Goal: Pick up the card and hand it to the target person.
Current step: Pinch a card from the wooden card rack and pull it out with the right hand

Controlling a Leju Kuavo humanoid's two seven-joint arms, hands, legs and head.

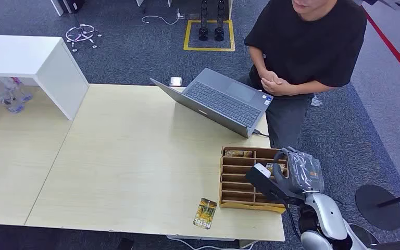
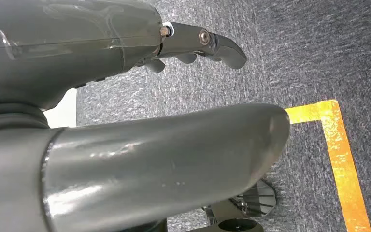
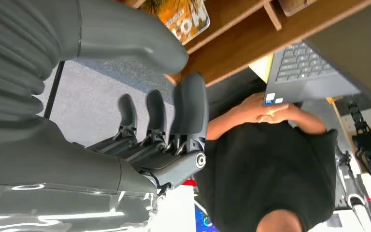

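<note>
A yellow-and-dark card [image 1: 205, 213] lies flat on the table near its front edge, just left of a wooden slotted box [image 1: 239, 200]. Another card [image 1: 238, 153] sits in the box's second slot from the far end, on the right, and appears as an orange card [image 3: 183, 17] in the right wrist view. My right hand [image 1: 291, 174] hovers over the box's right end, fingers [image 3: 189, 106] apart from the thumb, holding nothing. The person [image 1: 307, 41] in a black shirt stands beyond the table with hands clasped [image 1: 273, 83]. My left hand [image 2: 174, 96] hangs over carpet, holding nothing.
An open grey laptop [image 1: 219, 101] stands behind the box, facing the person. A white shelf [image 1: 36, 62] and water bottles [image 1: 5, 94] are at the far left. A small silver object [image 1: 175, 81] lies at the table's far edge. Yellow floor tape [image 2: 340, 159] runs below my left hand.
</note>
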